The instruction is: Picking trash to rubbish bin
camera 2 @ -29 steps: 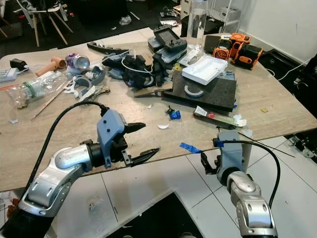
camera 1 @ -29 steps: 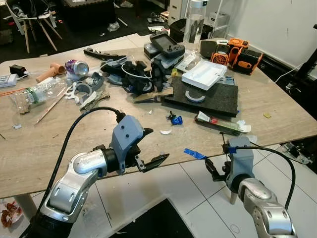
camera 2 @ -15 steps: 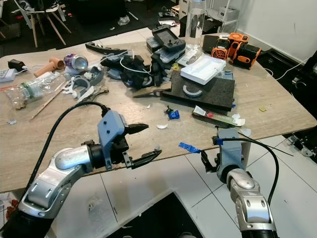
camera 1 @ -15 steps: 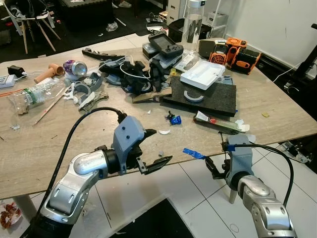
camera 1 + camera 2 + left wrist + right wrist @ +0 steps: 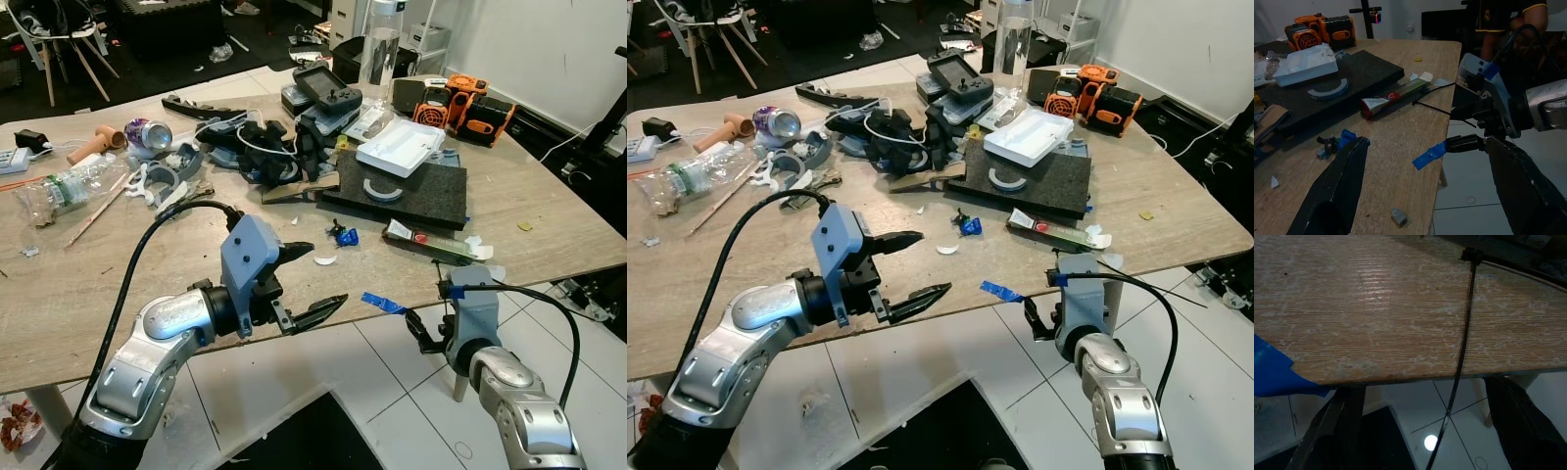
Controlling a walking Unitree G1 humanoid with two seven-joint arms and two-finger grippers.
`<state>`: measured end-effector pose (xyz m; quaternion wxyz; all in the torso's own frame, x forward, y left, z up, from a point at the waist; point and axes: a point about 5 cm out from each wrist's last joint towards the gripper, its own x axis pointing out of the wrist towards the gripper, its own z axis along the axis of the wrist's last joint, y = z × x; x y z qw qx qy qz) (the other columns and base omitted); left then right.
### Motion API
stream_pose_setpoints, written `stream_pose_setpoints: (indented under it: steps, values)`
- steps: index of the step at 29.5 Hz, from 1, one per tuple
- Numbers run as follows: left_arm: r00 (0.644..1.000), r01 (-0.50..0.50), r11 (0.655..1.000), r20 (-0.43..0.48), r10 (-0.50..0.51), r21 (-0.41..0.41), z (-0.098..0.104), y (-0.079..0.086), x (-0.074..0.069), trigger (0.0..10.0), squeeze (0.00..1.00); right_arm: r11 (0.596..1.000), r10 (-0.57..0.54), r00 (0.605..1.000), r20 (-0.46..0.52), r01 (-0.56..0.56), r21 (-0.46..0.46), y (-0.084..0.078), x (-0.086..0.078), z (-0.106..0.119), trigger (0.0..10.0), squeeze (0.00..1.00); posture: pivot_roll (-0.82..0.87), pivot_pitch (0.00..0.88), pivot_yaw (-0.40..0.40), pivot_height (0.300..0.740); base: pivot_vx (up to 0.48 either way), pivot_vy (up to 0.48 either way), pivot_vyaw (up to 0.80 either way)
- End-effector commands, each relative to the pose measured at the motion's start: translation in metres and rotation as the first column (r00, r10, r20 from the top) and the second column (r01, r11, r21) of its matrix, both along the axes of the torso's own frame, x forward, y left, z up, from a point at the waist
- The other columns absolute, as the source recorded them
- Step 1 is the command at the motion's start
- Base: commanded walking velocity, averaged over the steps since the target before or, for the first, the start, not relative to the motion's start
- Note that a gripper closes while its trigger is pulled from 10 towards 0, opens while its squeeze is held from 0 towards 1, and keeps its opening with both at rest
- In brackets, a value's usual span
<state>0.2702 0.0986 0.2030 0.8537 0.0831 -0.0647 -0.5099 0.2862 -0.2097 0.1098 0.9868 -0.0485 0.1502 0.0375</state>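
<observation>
At lower centre, my left gripper (image 5: 312,282) hovers wide open and empty beside the blue tape strip (image 5: 384,304) overhanging the table (image 5: 59,294) edge; light, floppy, best pinched at its free end.

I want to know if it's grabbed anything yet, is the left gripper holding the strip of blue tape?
No, the left gripper is open and empty above the table edge, while the strip of blue tape lies apart on the wooden table.
</observation>
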Motion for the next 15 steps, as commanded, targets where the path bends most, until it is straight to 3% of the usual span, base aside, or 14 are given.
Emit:
stream_pose_setpoints:
  steps: [1, 2, 3, 15]
  values:
    - [1.000, 0.017, 1.000, -0.010, -0.017, -0.002, -0.0015, -0.0011, -0.0040, 10.0, 0.00, 1.000, 0.003, 1.000, 0.018, -0.003, 0.022, 0.0020, 0.0017, 0.0017, 2.3, 0.00, 0.00, 0.174, 0.046, 0.740, 0.000, 0.000, 0.00]
    - [1.000, 0.016, 1.000, -0.011, -0.016, -0.002, -0.0015, -0.0011, -0.0039, 10.0, 0.00, 1.000, 0.002, 1.000, 0.020, -0.002, 0.023, 0.0018, 0.0019, 0.0020, 1.5, 0.00, 0.00, 0.174, 0.045, 0.740, 0.000, 0.000, 0.00]
    - [1.000, 0.016, 1.000, -0.013, -0.016, -0.002, -0.0014, -0.0011, -0.0039, 10.0, 0.00, 1.000, 0.003, 1.000, 0.023, -0.004, 0.028, 0.0022, 0.0020, 0.0026, 0.0, 0.00, 0.00, 0.174, 0.045, 0.740, 0.000, 0.000, 0.00]
    - [0.999, 0.025, 1.000, -0.024, -0.025, 0.005, -0.0021, -0.0002, -0.0050, 10.0, 0.00, 0.999, 0.013, 1.000, 0.017, -0.014, 0.035, 0.0051, 0.0004, 0.0013, 0.0, 0.00, 0.00, 0.170, 0.045, 0.740, 0.000, 0.000, 0.00]
